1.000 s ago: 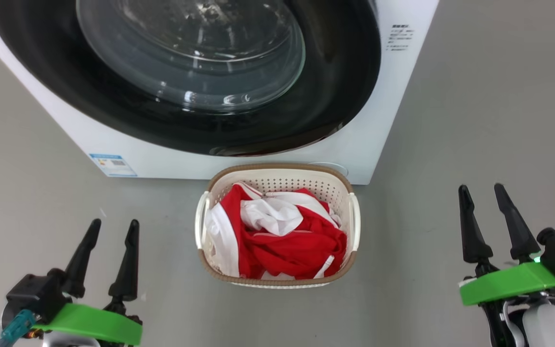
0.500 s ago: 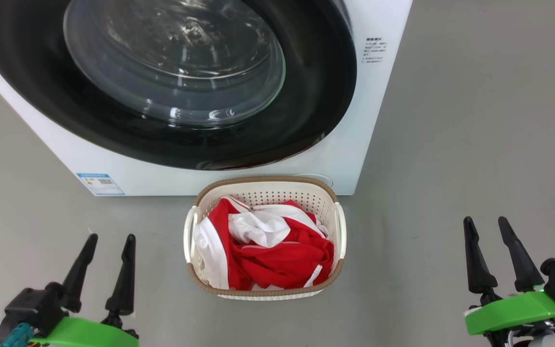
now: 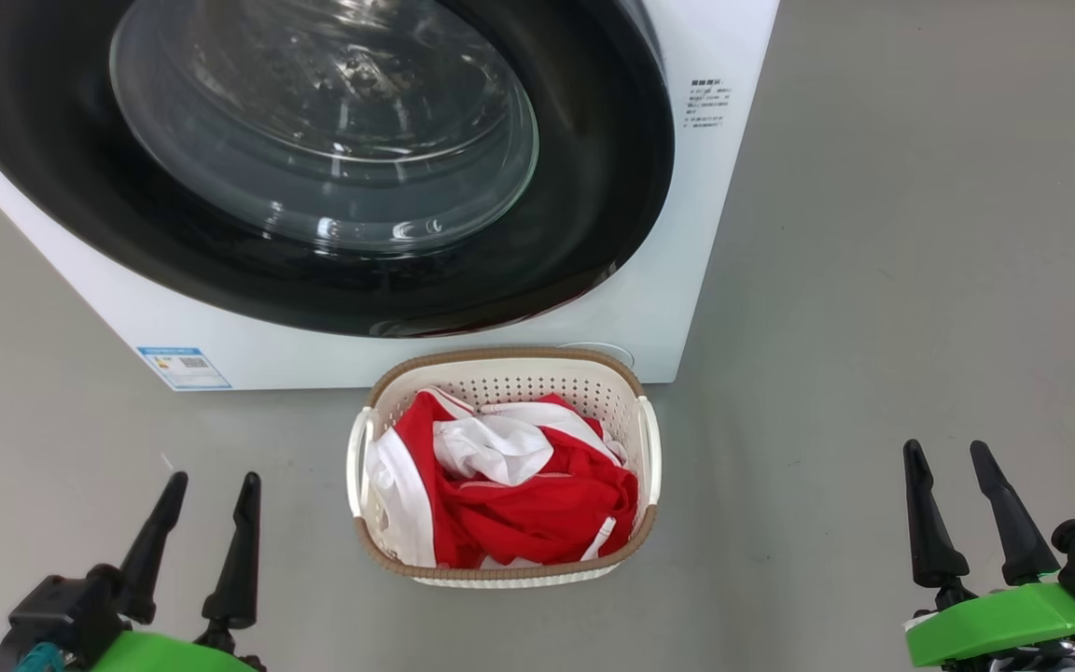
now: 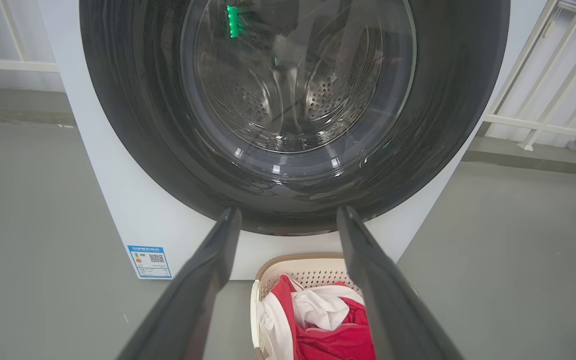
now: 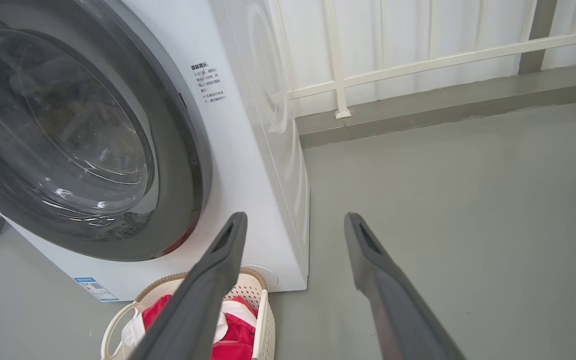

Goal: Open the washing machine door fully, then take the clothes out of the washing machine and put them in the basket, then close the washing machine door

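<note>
Door looks shut, upper left; clothes in basket, centre, set just under door for short drop. L gripper, R gripper at low corners, fingers spread, empty.

You face a big white front-loading washing machine, its round door of glossy black rim and bulging clear glass shut. Just before it stands a small cream perforated plastic basket holding crumpled red-and-white clothes.
</note>
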{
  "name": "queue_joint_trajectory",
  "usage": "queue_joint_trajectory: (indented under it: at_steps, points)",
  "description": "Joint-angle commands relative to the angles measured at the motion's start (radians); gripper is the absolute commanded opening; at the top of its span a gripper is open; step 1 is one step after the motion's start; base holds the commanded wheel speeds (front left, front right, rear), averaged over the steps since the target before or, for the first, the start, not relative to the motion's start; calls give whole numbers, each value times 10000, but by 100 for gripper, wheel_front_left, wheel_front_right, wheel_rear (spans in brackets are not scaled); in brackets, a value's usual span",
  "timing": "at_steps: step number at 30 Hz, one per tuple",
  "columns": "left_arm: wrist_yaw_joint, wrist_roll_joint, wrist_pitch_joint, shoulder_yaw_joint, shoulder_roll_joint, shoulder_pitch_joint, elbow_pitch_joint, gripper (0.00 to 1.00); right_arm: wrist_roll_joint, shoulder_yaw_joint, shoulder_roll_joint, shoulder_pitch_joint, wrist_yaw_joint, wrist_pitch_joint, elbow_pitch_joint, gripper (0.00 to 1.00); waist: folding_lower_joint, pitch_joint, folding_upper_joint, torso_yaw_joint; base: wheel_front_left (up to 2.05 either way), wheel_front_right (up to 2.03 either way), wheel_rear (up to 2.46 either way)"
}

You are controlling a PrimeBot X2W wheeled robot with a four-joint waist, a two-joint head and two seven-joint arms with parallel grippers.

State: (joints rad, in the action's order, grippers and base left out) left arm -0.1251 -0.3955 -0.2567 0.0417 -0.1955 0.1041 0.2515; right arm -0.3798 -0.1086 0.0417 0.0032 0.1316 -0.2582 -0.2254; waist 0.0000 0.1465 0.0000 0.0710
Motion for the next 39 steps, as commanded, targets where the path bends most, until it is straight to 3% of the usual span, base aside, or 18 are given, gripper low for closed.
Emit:
queue_joint_trajectory:
  at_steps: [1,14,15,21,27,31,39]
  points:
    - [-56,90,-51,-387,-224,84,-261,100,-77,188,85,-9,-9,-36,278,100,0,11,0,-3,0,0,0]
    - [-56,-54,-51,-309,-249,87,-330,100,-84,178,85,7,-9,-36,304,100,0,2,0,30,0,0,0]
    - [0,-25,0,36,-2,-22,-64,0,-2,-30,-4,-1,0,0,17,0,0,2,0,29,0,0,0]
    - [13,-87,104,207,415,-122,523,0,-62,4,-200,5,0,45,-648,0,0,-2,0,29,0,0,0]
    - [10,-692,255,148,447,-146,457,0,-679,30,-167,-6,0,200,-577,0,23,-97,0,-8,0,0,0]
    - [10,-1094,357,109,467,-137,456,0,-1087,49,-143,-54,-1,303,-589,0,3,-130,0,-33,0,0,0]
    - [6,-1795,539,36,505,-107,455,0,-1799,75,-106,-140,-1,486,-585,0,1,-203,0,-75,0,0,0]
